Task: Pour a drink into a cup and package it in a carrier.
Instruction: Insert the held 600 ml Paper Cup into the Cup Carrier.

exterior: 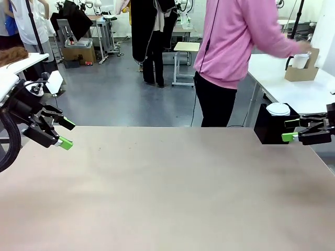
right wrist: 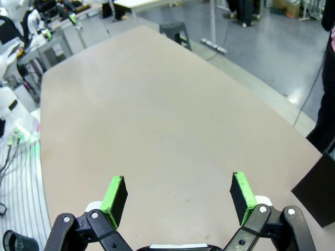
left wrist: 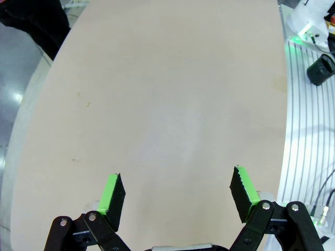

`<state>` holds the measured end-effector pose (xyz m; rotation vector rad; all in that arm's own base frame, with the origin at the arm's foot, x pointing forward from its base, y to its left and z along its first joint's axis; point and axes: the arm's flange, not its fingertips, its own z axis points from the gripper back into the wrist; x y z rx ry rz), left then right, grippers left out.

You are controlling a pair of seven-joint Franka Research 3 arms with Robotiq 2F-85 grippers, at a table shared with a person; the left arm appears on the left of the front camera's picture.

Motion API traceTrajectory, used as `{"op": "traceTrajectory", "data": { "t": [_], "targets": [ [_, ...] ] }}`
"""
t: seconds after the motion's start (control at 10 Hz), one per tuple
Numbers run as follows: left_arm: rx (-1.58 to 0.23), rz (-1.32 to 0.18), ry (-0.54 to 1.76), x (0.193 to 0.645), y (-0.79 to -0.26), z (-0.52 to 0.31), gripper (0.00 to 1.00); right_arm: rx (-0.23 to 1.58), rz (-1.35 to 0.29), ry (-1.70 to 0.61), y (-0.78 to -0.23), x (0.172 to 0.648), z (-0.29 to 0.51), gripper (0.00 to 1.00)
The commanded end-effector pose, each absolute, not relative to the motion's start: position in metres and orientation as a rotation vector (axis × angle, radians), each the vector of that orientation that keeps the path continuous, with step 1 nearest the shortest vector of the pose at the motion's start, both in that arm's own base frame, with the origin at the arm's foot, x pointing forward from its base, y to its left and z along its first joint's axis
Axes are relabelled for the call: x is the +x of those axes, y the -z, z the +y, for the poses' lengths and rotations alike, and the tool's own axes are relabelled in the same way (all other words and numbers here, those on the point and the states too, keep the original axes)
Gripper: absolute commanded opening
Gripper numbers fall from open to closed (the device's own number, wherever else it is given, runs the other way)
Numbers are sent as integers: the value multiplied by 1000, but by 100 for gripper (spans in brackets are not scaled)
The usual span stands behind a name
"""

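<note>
Beige desk [exterior: 172, 183] lies bare between left pincer [exterior: 65, 134] and right pincer [exterior: 291, 129], both spread apart, empty. Cup [exterior: 300, 61] sits in carrier [exterior: 302, 71] on far white table, under person's hand [exterior: 306, 47]. Risk: beyond reach; overextension likely.

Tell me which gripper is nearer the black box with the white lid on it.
Right. The right gripper hovers just beside the black box; the left gripper is across the table.

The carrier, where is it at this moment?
In the front view the carrier stands at the far right on a white side table behind the main table, a white cup in it, under the person's hand.
</note>
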<state>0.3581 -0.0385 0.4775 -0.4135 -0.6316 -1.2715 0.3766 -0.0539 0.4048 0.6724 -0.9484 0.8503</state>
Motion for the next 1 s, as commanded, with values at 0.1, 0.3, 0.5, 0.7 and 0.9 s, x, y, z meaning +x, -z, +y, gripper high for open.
{"op": "traceTrajectory", "data": {
  "t": [0.1, 0.3, 0.5, 0.7, 0.9],
  "targets": [
    [-433, -653, 1279, 359, -477, -38, 100, 664, -957, -862, -405, 377, -54, 100],
    [-433, -653, 1279, 359, -477, -38, 100, 664, -957, -862, -405, 377, -54, 100],
    [-433, -653, 1279, 359, -477, -38, 100, 664, -957, -862, -405, 377, -54, 100],
    [-433, -653, 1279, 359, -477, -38, 100, 664, -957, -862, -405, 377, -54, 100],
    [-433, -653, 1279, 359, -477, -38, 100, 664, -957, -862, -405, 377, -54, 100]
  ]
}}
